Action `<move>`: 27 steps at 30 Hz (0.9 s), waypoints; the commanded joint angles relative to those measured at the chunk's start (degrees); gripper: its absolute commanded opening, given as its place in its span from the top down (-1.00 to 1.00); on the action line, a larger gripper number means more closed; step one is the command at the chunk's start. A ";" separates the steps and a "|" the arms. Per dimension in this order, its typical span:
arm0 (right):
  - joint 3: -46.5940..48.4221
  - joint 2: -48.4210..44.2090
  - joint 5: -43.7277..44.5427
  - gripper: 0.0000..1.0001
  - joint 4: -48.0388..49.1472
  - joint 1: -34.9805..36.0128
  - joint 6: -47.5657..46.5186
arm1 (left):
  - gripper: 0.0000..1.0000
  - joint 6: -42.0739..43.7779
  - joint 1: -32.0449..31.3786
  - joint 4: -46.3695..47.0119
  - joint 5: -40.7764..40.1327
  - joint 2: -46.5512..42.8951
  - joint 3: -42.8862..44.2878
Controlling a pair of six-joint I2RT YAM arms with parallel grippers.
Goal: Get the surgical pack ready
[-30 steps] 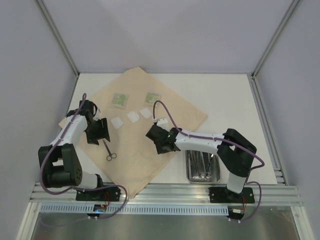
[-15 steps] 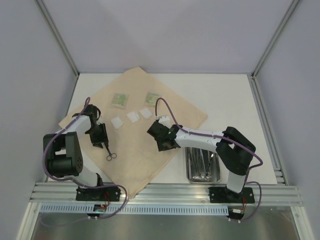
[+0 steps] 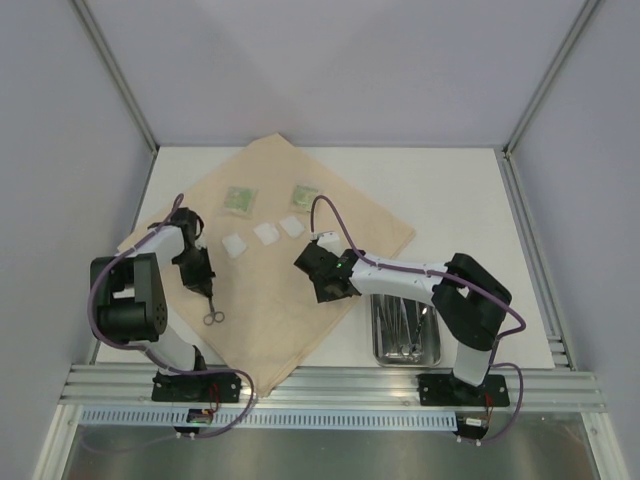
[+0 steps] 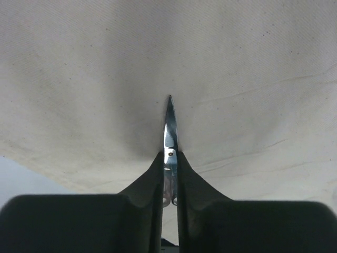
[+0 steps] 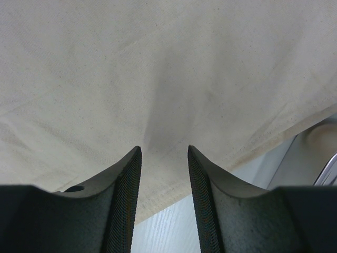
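The tan cloth sheet [image 3: 330, 215] lies spread flat on the table. On its far part sit two green packets [image 3: 240, 199] and three white pads [image 3: 266, 233]. My left gripper [image 3: 201, 284] is at the cloth's left side, shut on the blades of the small metal scissors [image 3: 211, 312]. In the left wrist view the scissors [image 4: 170, 134] point out from between the jaws of the left gripper [image 4: 169, 158], just over the cloth. My right gripper [image 3: 322, 285] hangs open over the middle of the cloth; nothing is between the fingers [image 5: 131, 174] of the right gripper [image 5: 163, 152].
The steel tray [image 3: 431, 345] with thin metal instruments stands on bare table right of the cloth's near edge, beside the right arm. Its corner [image 5: 329, 168] shows in the right wrist view. An aluminium rail [image 3: 330, 385] runs along the near edge, and grey walls enclose the table.
The left gripper has closed onto the scissors' blades, and the scissors have shifted slightly left. The right gripper moved a little early on, then held still and open.
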 commanded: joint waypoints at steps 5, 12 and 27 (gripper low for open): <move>0.75 -0.05 1.04 0.14 0.57 -0.36 -0.11 | 1.00 0.36 -0.40 2.22 0.02 5.18 0.76; 2.94 -1.19 0.16 0.17 -0.40 -0.36 -1.52 | 1.00 1.77 -0.49 -1.56 2.74 -1.05 4.72; 5.48 -4.99 -22.41 -0.22 26.11 2.54 -9.43 | 1.00 3.61 -0.49 -4.20 7.67 -12.13 8.23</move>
